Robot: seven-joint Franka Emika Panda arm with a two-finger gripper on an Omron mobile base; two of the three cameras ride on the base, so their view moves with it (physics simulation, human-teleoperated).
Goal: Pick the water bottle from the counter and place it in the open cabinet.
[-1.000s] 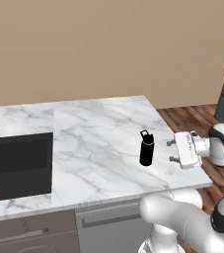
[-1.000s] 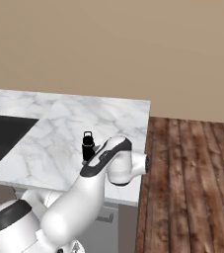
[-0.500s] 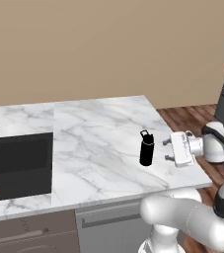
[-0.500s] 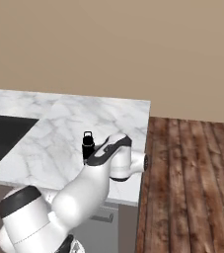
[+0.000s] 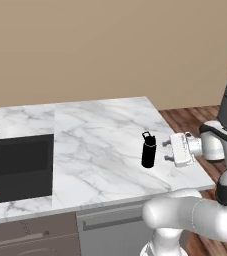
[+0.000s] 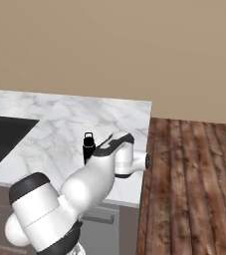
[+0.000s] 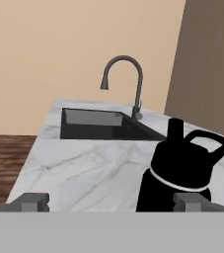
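Laterally, we found the gripper (image 5: 166, 150) level with the water bottle (image 5: 148, 150) and just to its right in the left base view, the fingers (image 5: 167, 143) spread wide and closed on nothing. From the hand view we saw the two dark fingertips (image 7: 30, 201) far apart, with the bottle (image 7: 181, 170) standing off-centre, close before the right-hand one; whether that tip touched it we could not tell. We recorded the bottle upright on the counter (image 5: 100, 145), near its right-hand end and toward the front edge. We could read no label or writing on its mostly black body or loop-handled cap. Elsewhere on the marble we noted a dark sink (image 7: 103, 125) with a curved grey faucet (image 7: 125, 83) beyond the bottle in the hand view. In the right base view, the white arm (image 6: 89, 184) overlapped the bottle's (image 6: 88, 146) lower part.
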